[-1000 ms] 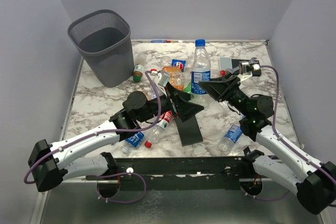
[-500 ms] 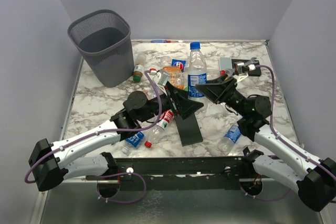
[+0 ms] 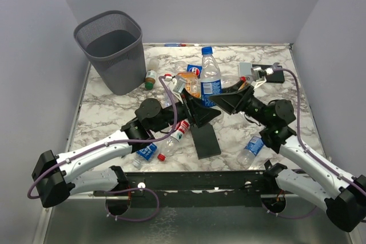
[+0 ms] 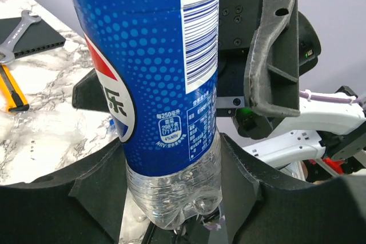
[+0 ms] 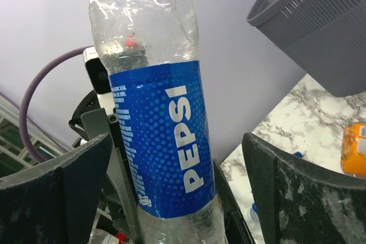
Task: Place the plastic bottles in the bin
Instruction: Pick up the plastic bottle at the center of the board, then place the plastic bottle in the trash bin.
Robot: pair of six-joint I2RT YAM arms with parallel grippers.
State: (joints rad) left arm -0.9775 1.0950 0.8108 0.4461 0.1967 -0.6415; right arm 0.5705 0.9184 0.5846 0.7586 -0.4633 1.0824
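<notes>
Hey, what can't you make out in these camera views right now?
Left wrist view: the cap of the Pepsi bottle is cut off by the top edge.
Right wrist view: the bin is cut by the frame edges; only a corner shows.
Top view: the left gripper hides the bottle's base.

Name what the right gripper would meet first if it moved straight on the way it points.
Most likely the Pepsi bottle, tilted between the right gripper's open fingers and gripped by the left gripper.
</notes>
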